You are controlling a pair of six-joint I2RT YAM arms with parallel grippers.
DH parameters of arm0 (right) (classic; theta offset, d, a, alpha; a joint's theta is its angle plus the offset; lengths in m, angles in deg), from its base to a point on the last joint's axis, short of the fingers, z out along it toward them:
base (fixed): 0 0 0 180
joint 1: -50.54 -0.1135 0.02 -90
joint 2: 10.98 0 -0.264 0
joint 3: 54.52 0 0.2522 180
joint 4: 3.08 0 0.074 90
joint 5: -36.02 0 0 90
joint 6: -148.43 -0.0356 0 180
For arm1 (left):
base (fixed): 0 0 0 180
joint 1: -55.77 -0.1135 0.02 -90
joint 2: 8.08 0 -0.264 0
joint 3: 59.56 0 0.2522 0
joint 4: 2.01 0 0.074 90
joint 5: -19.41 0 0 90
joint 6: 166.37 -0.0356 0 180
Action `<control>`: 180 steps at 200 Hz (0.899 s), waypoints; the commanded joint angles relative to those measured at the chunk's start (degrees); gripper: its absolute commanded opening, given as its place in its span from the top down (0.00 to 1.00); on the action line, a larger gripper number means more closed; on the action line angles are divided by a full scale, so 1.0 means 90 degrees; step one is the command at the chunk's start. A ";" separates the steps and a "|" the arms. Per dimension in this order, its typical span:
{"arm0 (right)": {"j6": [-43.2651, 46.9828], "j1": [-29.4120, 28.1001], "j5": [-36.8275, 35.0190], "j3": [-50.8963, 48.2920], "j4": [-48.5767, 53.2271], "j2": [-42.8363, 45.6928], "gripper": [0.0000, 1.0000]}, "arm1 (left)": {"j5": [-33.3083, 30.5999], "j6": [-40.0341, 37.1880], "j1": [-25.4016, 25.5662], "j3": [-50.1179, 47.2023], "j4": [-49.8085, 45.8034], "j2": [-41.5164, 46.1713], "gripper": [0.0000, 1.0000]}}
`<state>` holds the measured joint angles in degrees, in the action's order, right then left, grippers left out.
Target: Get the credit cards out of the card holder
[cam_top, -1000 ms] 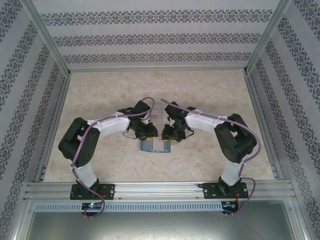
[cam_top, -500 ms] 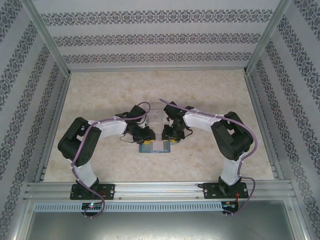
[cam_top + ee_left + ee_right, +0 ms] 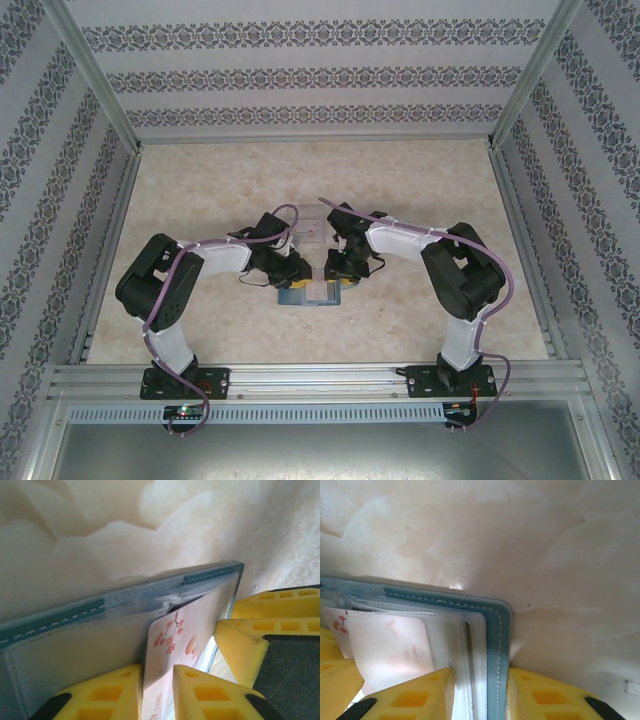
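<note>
Card holder point(image 3: 492, 630) is clamped at its edge by the right fingers point(image 3: 555, 695); a blossom-printed credit card point(image 3: 170, 645) is between the closing left fingers point(image 3: 105, 695).

Beige marbled tabletop point(image 3: 420, 180), evenly lit. Striped floral wallpaper point(image 3: 320, 70) on three sides. Aluminium rail point(image 3: 320, 378) across frame bottom.

Only legible txt: "CARD" in orange caps on pale blossom-print credit card point(image 3: 172, 645), left wrist cam (letters before it cut off).
</note>
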<state>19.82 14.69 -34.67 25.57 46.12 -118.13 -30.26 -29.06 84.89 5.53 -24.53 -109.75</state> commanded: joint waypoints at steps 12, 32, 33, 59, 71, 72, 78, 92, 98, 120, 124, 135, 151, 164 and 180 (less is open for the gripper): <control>0.0113 -0.0051 -0.0159 -0.0006 0.0032 -0.0245 0.67 | 0.0110 0.0027 -0.0045 -0.0037 0.0175 -0.0021 0.82; 0.0130 -0.0054 -0.0148 0.0021 0.0046 -0.0280 0.67 | 0.0037 -0.0045 -0.0054 -0.0037 0.0051 0.0105 0.86; 0.0130 -0.0051 -0.0151 0.0022 0.0041 -0.0281 0.67 | 0.0028 -0.0053 -0.0058 -0.0034 0.0038 0.0105 0.86; 0.0138 -0.0047 -0.0163 0.0016 0.0049 -0.0282 0.68 | -0.0092 -0.0165 -0.0078 0.0011 -0.0165 0.0175 0.89; 0.0143 -0.0037 -0.0161 0.0013 0.0046 -0.0282 0.68 | -0.0088 -0.0203 -0.0088 0.0026 -0.0229 0.0210 0.89; 0.0141 -0.0033 -0.0157 0.0013 0.0046 -0.0282 0.68 | -0.0087 -0.0210 -0.0090 0.0033 -0.0234 0.0211 0.89; 0.0154 -0.0031 -0.0153 0.0023 0.0056 -0.0277 0.68 | -0.0102 -0.0248 -0.0085 0.0039 -0.0294 0.0229 0.90; 0.0177 -0.0039 -0.0163 0.0033 0.0075 -0.0273 0.68 | -0.0186 -0.0382 -0.0083 0.0090 -0.0516 0.0283 0.91; 0.0185 -0.0034 -0.0163 0.0045 0.0088 -0.0272 0.68 | -0.0239 -0.0460 -0.0091 0.0111 -0.0640 0.0308 0.91; 0.0178 -0.0019 -0.0165 0.0013 0.0067 -0.0261 0.68 | -0.0435 -0.0722 -0.0100 0.0212 -0.1050 0.0402 0.92; 0.0181 -0.0019 -0.0163 0.0015 0.0066 -0.0271 0.68 | -0.0451 -0.0761 -0.0096 0.0231 -0.1102 0.0410 0.93; 0.0187 -0.0009 -0.0166 0.0014 0.0075 -0.0267 0.68 | -0.0532 -0.0853 -0.0099 0.0277 -0.1241 0.0445 0.93; 0.0204 -0.0009 -0.0172 0.0028 0.0084 -0.0272 0.68 | -0.0631 -0.0981 -0.0101 0.0336 -0.1440 0.0481 0.94; 0.0208 -0.0010 -0.0163 0.0034 0.0086 -0.0282 0.68 | -0.0685 -0.1059 -0.0106 0.0388 -0.1577 0.0496 0.94; 0.0235 -0.0010 -0.0153 0.0089 0.0127 -0.0290 0.69 | -0.0734 -0.1153 -0.0101 0.0431 -0.1695 0.0515 0.95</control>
<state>20.91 14.77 -34.67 25.89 46.64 -118.31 -34.10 -36.09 84.52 8.13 -33.53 -106.51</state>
